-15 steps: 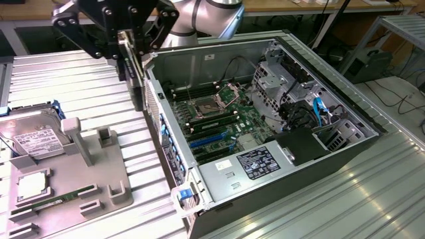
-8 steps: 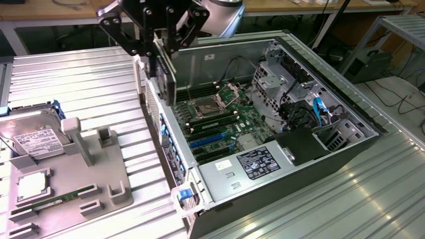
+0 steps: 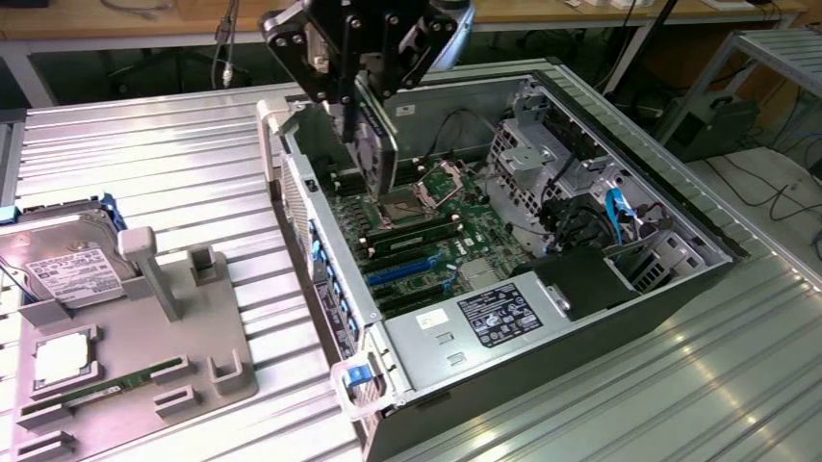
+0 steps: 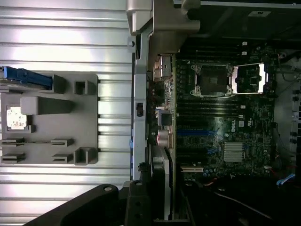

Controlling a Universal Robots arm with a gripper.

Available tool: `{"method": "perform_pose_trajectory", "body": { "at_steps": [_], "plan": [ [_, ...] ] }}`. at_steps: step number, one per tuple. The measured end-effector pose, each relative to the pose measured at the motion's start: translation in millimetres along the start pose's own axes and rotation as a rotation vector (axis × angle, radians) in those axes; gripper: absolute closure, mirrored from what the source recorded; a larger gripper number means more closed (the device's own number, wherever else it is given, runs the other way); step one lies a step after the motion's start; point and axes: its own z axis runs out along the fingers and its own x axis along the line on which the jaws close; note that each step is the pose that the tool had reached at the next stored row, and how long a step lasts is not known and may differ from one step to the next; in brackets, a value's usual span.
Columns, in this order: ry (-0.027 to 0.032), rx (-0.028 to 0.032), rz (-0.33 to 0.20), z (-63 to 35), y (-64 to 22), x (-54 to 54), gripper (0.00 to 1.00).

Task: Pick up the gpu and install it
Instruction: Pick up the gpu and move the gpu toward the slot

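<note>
Gpu (image 3: 375,144) clamped in claw (image 3: 366,94), above motherboard (image 3: 444,236)

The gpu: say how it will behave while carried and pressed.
Probably stiff: the gpu hangs straight from the tool, unbent. Likely light, being thin. Possibly fragile: a knock against the case wall could harm it.

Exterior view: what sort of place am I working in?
Probably a robotics lab's PC-assembly bench: an open computer case on a ribbed metal table, a grey fixture tray holding a hard drive, wooden desks behind. The pincer holds the gpu over the case.
</note>
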Motion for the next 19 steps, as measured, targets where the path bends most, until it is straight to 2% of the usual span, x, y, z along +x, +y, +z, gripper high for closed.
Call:
{"method": "perform_pose_trajectory", "body": {
  "at_steps": [19],
  "plan": [
    [0.0001, 0.0007, 0.0, 7.3, -1.8, -80.2, 0.72]
  ]
}}
